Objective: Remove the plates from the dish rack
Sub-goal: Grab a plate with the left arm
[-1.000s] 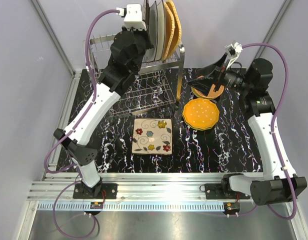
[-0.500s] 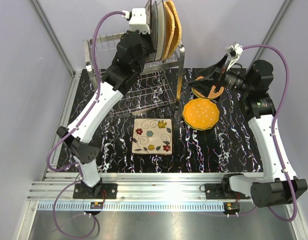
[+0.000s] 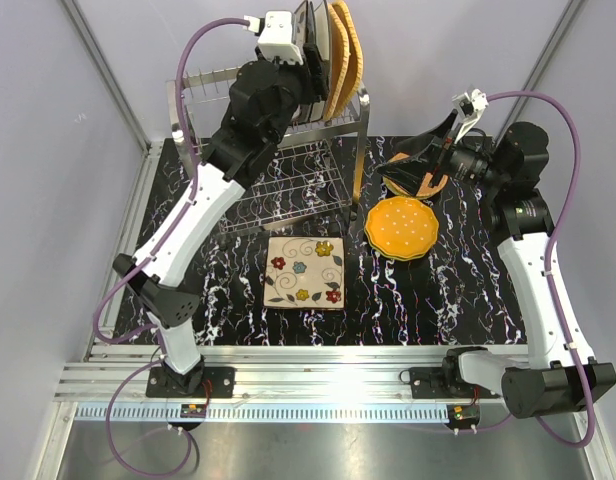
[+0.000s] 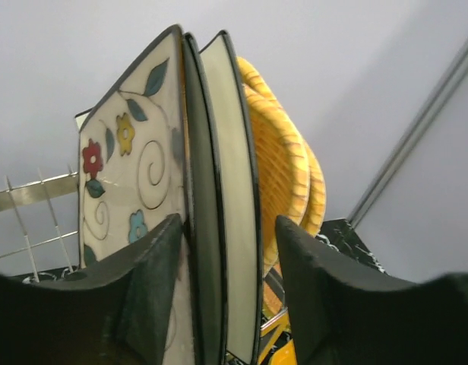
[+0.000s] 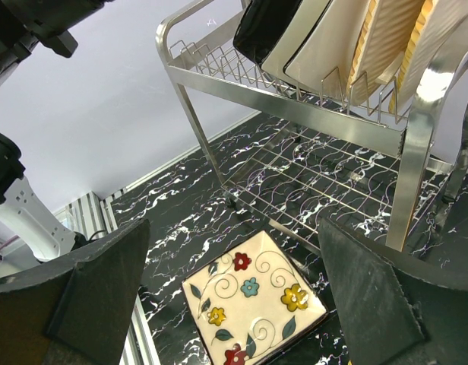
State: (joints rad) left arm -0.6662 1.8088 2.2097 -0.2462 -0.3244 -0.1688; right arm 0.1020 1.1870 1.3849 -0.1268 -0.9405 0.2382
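Observation:
Upright in the prongs on top of the dish rack (image 3: 360, 140) stand a cream floral square plate (image 4: 128, 167), a plain white square plate (image 4: 238, 198) and two woven tan-orange plates (image 4: 283, 175). My left gripper (image 4: 228, 224) is open at the rack's top (image 3: 308, 45). Its fingers straddle the edges of the floral and white plates, and a gap shows on the white plate's side. My right gripper (image 3: 413, 168) hangs open and empty over a woven plate (image 3: 435, 183) on the table. In the right wrist view a second floral plate (image 5: 253, 304) lies flat between the open fingers (image 5: 97, 281).
An orange scalloped plate (image 3: 402, 226) lies on a green one right of the rack. The flat floral plate (image 3: 305, 272) sits in front of the rack's lower wire shelf (image 3: 288, 195). Black marbled table (image 3: 238, 310); aluminium rail along the near edge (image 3: 318, 385).
My left gripper's jaws have opened from shut while at the racked plates, and its wrist shifted slightly right. The right arm has barely moved.

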